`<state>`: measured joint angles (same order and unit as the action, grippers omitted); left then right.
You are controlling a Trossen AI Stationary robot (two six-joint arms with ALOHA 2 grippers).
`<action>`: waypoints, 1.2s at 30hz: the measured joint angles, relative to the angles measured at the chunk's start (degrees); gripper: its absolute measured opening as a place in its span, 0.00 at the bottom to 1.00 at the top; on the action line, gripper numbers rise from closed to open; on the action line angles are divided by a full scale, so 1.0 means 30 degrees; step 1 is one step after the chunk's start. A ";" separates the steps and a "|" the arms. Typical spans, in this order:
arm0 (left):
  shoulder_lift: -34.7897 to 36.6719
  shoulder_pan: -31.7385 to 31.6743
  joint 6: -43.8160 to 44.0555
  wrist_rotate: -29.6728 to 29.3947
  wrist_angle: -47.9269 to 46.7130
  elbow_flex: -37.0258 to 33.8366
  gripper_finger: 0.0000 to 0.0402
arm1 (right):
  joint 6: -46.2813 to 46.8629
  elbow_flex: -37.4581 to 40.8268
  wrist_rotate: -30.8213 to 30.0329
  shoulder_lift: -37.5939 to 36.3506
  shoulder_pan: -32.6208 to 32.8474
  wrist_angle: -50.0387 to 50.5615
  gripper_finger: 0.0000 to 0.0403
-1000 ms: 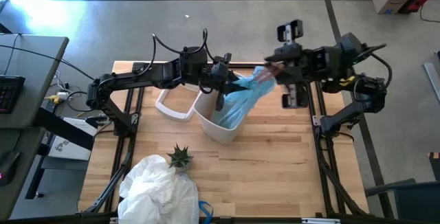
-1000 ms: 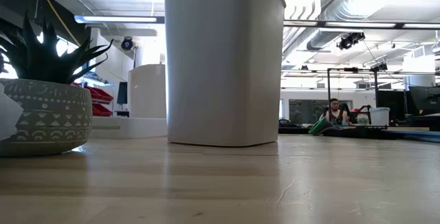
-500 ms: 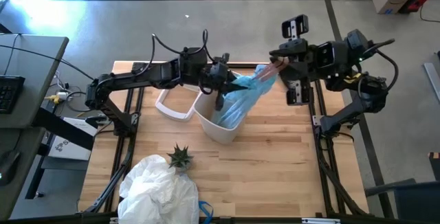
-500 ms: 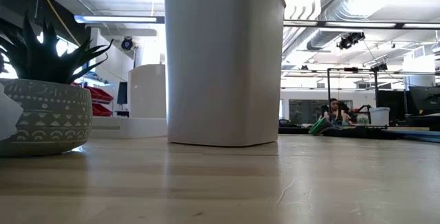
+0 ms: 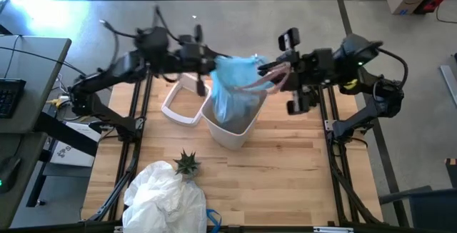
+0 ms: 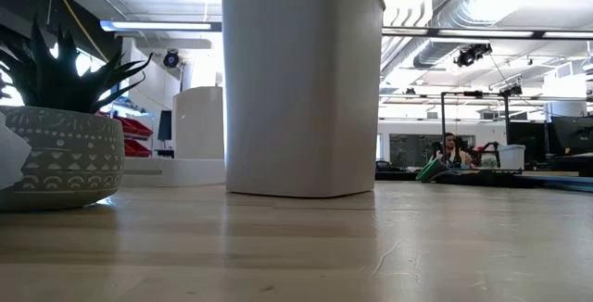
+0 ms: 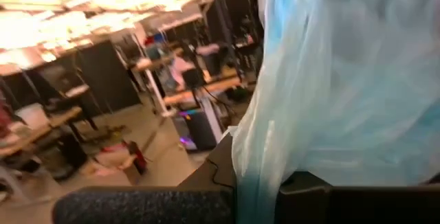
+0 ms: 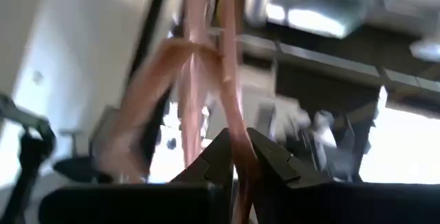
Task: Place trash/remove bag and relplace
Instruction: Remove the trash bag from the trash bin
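The left tool (image 5: 205, 67) is pinching the light-blue bag (image 5: 232, 90) shut between its fingers above the rim of the white bin (image 5: 230, 134), which is standing on the counter (image 5: 285, 169). The right tool (image 5: 280, 67) is clamping narrowly on the pinkish drawstrings (image 8: 206, 86) of the bag, which is hanging partly over and into the bin between both tools. A potted plant (image 6: 60, 144) and a white plastic heap (image 5: 166, 199) are sitting near the counter's front edge.
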<state>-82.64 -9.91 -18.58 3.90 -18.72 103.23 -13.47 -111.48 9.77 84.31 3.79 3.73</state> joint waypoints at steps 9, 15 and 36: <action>0.0908 -0.0073 -0.0939 -0.0543 -0.2101 0.3280 0.00 | -0.1928 0.0007 -0.6852 0.0020 0.0615 0.4771 0.13; 0.0859 -0.0073 -0.1687 -0.0615 -0.2560 0.4975 0.00 | -0.2516 0.0007 -0.7896 0.0044 0.0627 0.4823 0.41; 0.0886 -0.1870 -0.6766 -0.7462 -0.7139 0.9401 0.00 | -0.1973 0.0036 -1.2841 0.0051 0.0619 0.5932 0.67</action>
<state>-79.99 -15.52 -38.87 -18.48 -40.14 131.44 -19.39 -111.37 -28.75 84.47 5.65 21.52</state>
